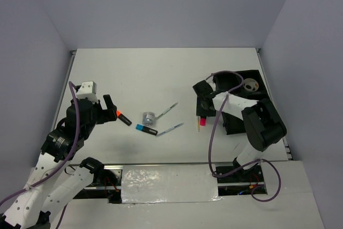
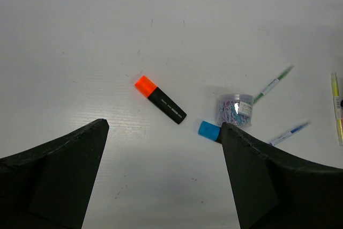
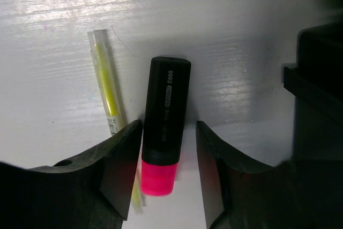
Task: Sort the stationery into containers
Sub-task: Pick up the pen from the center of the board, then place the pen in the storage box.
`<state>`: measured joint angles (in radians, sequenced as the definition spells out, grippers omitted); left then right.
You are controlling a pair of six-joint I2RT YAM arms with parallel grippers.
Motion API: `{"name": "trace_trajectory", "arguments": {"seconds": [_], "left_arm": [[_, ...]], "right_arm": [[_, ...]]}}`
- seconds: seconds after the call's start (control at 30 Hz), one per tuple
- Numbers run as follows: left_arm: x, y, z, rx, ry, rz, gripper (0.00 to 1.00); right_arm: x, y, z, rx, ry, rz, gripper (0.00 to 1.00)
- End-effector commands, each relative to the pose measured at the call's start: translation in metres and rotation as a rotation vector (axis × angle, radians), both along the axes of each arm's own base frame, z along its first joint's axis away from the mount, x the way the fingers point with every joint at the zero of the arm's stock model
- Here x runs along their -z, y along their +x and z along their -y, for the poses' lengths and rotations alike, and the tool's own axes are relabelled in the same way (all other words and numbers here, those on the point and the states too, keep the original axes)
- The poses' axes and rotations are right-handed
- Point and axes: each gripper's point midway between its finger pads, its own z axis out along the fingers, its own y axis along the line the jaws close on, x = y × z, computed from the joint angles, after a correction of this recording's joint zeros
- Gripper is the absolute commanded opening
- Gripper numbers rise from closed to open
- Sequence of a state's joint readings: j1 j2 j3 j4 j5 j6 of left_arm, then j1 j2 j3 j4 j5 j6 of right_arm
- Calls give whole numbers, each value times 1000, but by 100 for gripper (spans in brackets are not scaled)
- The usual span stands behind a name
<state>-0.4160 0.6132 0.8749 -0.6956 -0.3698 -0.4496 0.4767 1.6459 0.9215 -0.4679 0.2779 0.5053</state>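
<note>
In the right wrist view a black highlighter with a pink cap [image 3: 166, 111] lies on the table between the fingers of my right gripper [image 3: 169, 126]. The left finger touches it, and a gap shows beside the right finger. A thin yellowish stick [image 3: 105, 79] lies just to its left. From above, the right gripper [image 1: 205, 112] hangs beside the black organiser tray [image 1: 256, 74], which holds a tape roll [image 1: 250, 86]. My left gripper [image 2: 163, 125] is wide open above the table. Beyond it lie the orange-capped highlighter [image 2: 161, 99], the blue-capped highlighter [image 2: 209, 130] and a small cylinder of clips [image 2: 235, 109].
Two slim pens [image 1: 167, 110] [image 1: 170, 129] lie mid-table next to the cylinder [image 1: 149, 117]. The tray's black wall [image 3: 319, 79] stands close on the right of the right gripper. Grey walls enclose the table at the back and sides.
</note>
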Motion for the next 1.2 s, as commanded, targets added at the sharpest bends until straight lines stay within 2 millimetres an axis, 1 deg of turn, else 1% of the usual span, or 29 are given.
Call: {"name": "trace_trajectory", "arguments": {"seconds": [0.0, 0.07, 0.13, 0.23, 0.27, 0.33, 0.37, 0.4, 0.43, 0.47, 0.5, 0.53, 0.57, 0.6, 0.63, 0.67, 0.7, 0.73, 0.77, 0.8, 0.83, 0.87, 0.9, 0.93, 0.97, 1.0, 1.07, 1.1, 1.17], "left_arm": [[-9, 4, 2, -4, -13, 31, 99], [-9, 4, 1, -5, -12, 30, 99], [-9, 4, 1, -5, -12, 30, 99], [-8, 4, 1, -6, -11, 27, 99], [-8, 4, 1, -5, -11, 27, 99], [-8, 4, 2, -6, -10, 26, 99], [-7, 5, 2, -4, -9, 21, 99], [-7, 5, 2, -5, -8, 21, 99], [-6, 5, 1, -7, -7, 20, 99], [-6, 5, 1, -8, -9, 20, 99], [-6, 4, 2, -6, -9, 20, 99], [-7, 4, 1, -8, -9, 23, 99], [-7, 4, 2, -6, -10, 21, 99], [-7, 4, 2, -6, -10, 23, 99], [-7, 4, 1, -8, -11, 24, 99], [-7, 4, 1, -10, -11, 24, 99], [-7, 4, 1, -8, -10, 24, 99], [-7, 4, 1, -10, -11, 24, 99], [-7, 4, 1, -8, -11, 23, 99], [-7, 4, 1, -10, -10, 23, 99], [-6, 4, 0, -12, -9, 22, 99], [-6, 4, 1, -11, -10, 22, 99], [-7, 4, 1, -12, -11, 23, 99], [-7, 4, 1, -11, -10, 25, 99], [-7, 4, 1, -12, -11, 24, 99], [-7, 4, 0, -14, -9, 24, 99], [-7, 4, 0, -14, -10, 24, 99], [-7, 4, 1, -13, -10, 24, 99], [-7, 4, 0, -16, -10, 24, 99]], "right_arm": [[6, 1, 2, 9, 6, 1, 51], [9, -3, 0, -3, 16, -10, 47], [9, -4, -2, -12, 29, -10, 41], [-1, -4, -9, -40, 67, 3, 29], [-12, -3, -11, -49, 88, 24, 28], [-26, -1, -12, -54, 101, 58, 25], [-45, 3, -12, -58, 109, 99, 24], [-56, 6, -9, -53, 98, 128, 24], [-76, 10, -7, -56, 93, 167, 24], [-87, 14, -5, -57, 86, 190, 25], [-96, 18, 1, -49, 71, 208, 25], [-115, 29, 3, -53, 69, 247, 25], [-118, 31, 8, -51, 55, 237, 25], [-124, 39, 21, -22, 46, 244, 25], [-132, 48, 27, -18, 35, 250, 25], [-134, 54, 34, -5, 33, 250, 25], [-145, 67, 46, 20, 43, 269, 25], [-149, 74, 54, 37, 44, 275, 26], [-143, 80, 62, 52, 29, 251, 26], [-156, 94, 77, 89, 18, 279, 26], [-157, 98, 83, 100, 12, 268, 26], [-149, 105, 88, 110, 9, 245, 26], [-158, 115, 94, 119, 10, 264, 26], [-157, 119, 104, 140, 5, 255, 27], [-147, 124, 109, 151, -5, 222, 28], [-154, 132, 112, 158, -5, 235, 28], [-149, 138, 117, 164, 3, 216, 29], [-143, 145, 118, 164, 5, 201, 30], [-137, 147, 121, 168, -2, 177, 34]]}}
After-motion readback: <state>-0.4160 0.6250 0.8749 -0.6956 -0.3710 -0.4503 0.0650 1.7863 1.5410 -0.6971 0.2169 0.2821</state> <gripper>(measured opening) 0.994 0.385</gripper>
